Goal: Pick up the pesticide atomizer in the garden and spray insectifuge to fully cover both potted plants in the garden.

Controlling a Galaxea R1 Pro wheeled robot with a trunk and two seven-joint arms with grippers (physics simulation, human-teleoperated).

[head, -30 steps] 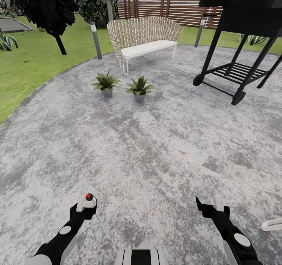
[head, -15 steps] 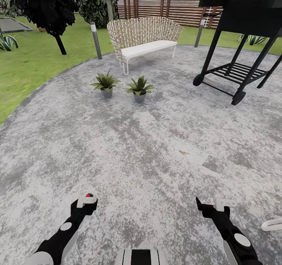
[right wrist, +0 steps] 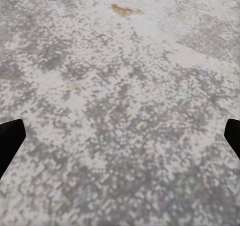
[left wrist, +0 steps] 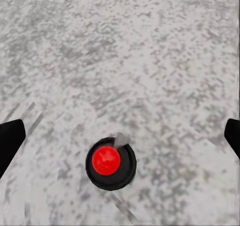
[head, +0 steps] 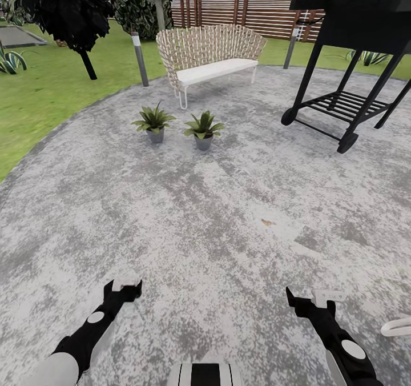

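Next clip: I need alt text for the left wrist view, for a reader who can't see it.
Looking straight down on the pesticide atomizer, its red tip ringed by a dark round top, standing on mottled grey paving. The left gripper's dark jaws sit wide apart at the frame's two edges, not touching the bottle.

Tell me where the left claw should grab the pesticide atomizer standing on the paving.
Probably the slim body just under the red-tipped top of the pesticide atomizer, coming straight down. It stands upright on the paving, seen end-on between the left claw's spread fingers.
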